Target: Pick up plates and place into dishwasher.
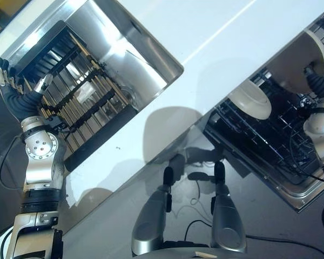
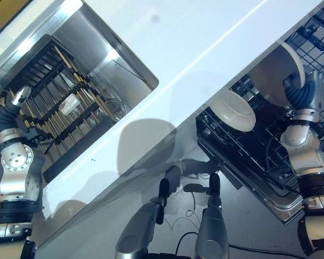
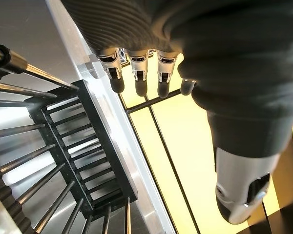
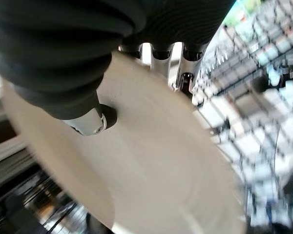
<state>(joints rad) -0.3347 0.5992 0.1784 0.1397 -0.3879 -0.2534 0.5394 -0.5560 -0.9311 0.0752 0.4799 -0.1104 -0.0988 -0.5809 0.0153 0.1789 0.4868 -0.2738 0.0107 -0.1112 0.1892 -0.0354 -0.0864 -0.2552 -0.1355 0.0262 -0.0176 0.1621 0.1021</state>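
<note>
Pinching plate (image 2: 272, 70), right hand (image 2: 301, 94), over rack (image 2: 259, 145)

Left arm (image 1: 40, 162) and right arm (image 2: 302, 145): smooth silver-grey shells in stacked segments, parted by black bands. A round silver housing (image 1: 41, 147) on the left arm carried a ring of small dark screws on its face. Each wrist was sleeved in a dark ribbed, bellows-like cover. Left robot hand (image 3: 139, 78): silver fingers in a row with small dark fittings, ending in rounded dark tips; thumb (image 3: 241, 190) in a silver-grey casing with a dark slot. Right robot hand (image 4: 95, 122): matching silver, dark-tipped thumb.
</note>
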